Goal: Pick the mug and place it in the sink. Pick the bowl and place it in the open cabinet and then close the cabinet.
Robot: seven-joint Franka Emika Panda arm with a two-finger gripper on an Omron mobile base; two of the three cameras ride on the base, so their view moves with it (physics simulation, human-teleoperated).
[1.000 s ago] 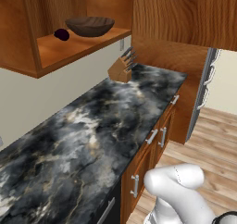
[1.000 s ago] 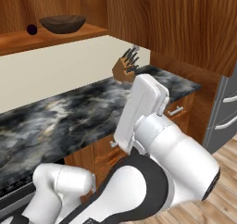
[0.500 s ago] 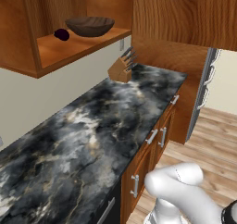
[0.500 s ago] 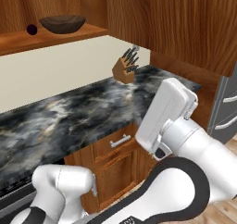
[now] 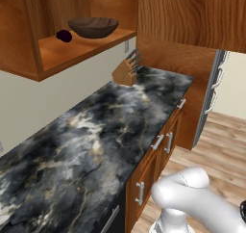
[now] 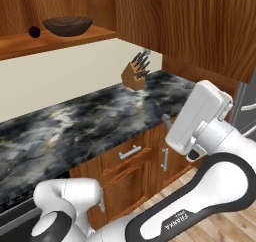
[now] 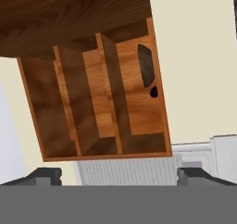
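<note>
End effector [image 7: 119, 173] wide open; bowl [image 5: 93, 27] upright on cabinet [image 5: 77, 46] shelf.

I see a dark-brown bowl [image 5: 93, 27] with faint grain streaks, sitting by a small dark purple ball [image 5: 64, 35] on the orange-brown shelf of the reddish-brown wood cabinet [image 5: 72, 46]. My counter [image 5: 96, 145] is black marble, veined in white and grey with a few tan threads. The knife block [image 5: 125, 73] is light tan with black handles. Lower cabinets [image 6: 135, 161] are warm brown with silver bar handles. The wall [image 6: 65, 76] is plain cream. The floor [image 5: 226, 140] shows pale wood planks.
</note>
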